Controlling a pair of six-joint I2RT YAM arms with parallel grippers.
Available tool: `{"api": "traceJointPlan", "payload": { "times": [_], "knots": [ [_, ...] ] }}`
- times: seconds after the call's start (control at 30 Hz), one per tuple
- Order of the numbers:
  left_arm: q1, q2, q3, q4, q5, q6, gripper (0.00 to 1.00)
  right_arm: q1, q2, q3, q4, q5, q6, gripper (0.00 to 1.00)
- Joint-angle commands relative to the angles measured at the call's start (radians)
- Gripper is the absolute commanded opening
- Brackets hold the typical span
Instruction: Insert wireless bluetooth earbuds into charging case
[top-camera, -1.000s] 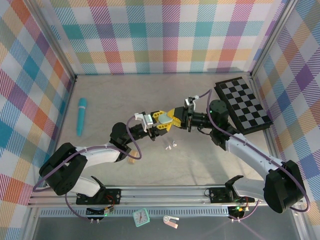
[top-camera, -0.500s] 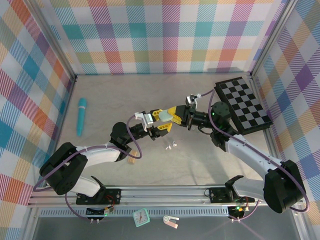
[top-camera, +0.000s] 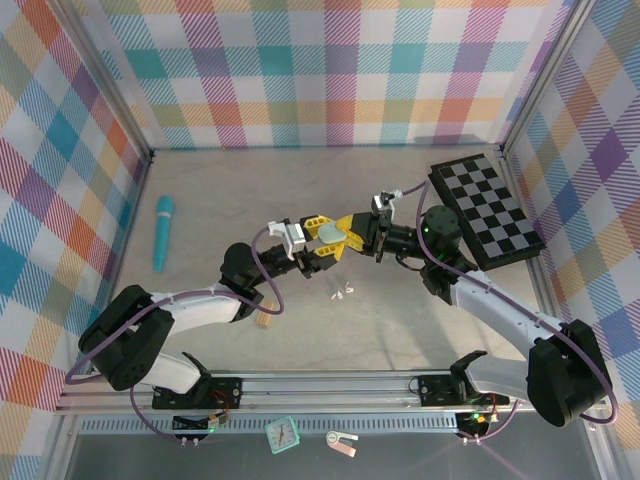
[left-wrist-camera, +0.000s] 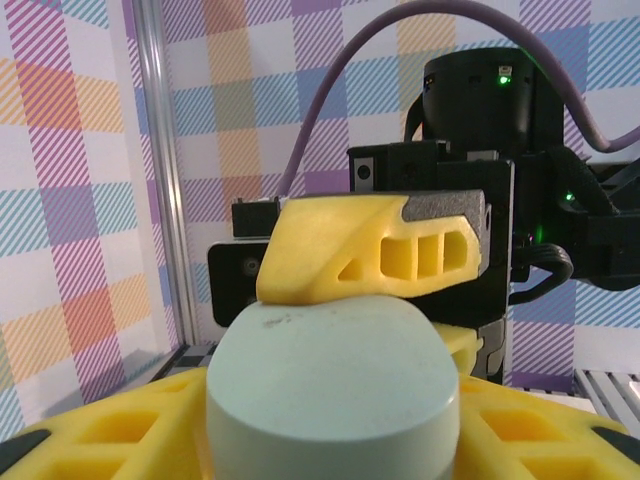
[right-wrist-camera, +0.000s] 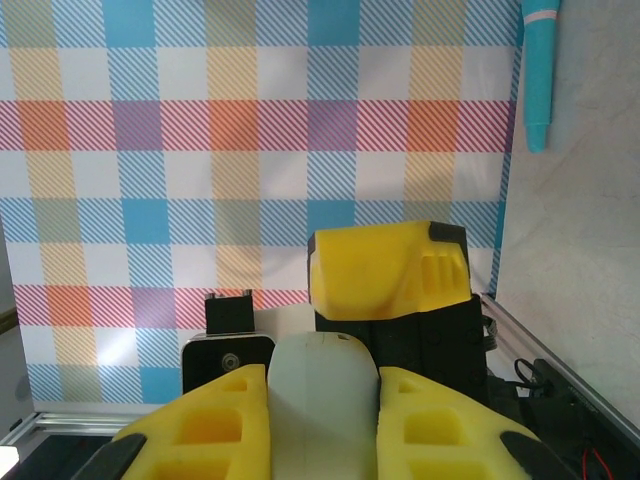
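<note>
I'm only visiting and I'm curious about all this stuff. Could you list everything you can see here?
charging case: one, pale green, held in the air between both grippers
earbuds: apparently two, white, on the table just near of the case
block: one, tan, on the table beside the left arm
pen-shaped thing: one, teal, left side of the table
checkerboard: one, black and white, far right of the table
clock: one, teal, on the near ledge
left gripper: yellow fingers flanking the case, grip unclear
right gripper: yellow fingers shut on the case
</note>
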Motion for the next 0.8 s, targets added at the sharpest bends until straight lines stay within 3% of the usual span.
{"api": "traceJointPlan", "payload": {
  "times": [0.0, 0.17, 0.37, 0.53, 0.63, 0.77],
  "knots": [
    [-0.001, -0.017, 0.03, 0.041, 0.025, -0.021, 0.51, -0.006, -0.002, -0.002, 0.044, 0.006, 0.001, 0.03],
    [-0.002, -0.008, 0.03, 0.041, 0.032, -0.022, 0.4, -0.005, -0.003, -0.003, 0.053, 0.009, 0.005, 0.03],
    [-0.002, -0.004, 0.028, 0.041, 0.028, -0.025, 0.44, -0.005, -0.013, -0.007, 0.062, 0.014, 0.009, 0.03],
    [-0.002, -0.007, 0.03, 0.041, 0.03, -0.026, 0.32, -0.005, -0.015, -0.013, 0.059, 0.017, 0.008, 0.04],
    [-0.002, -0.007, 0.03, 0.041, 0.034, -0.027, 0.29, -0.005, -0.022, -0.013, 0.045, 0.023, -0.001, 0.13],
    [-0.002, -0.009, 0.025, 0.039, 0.038, -0.026, 0.29, -0.007, -0.052, -0.003, -0.057, 0.036, -0.061, 0.37]
  ]
}}
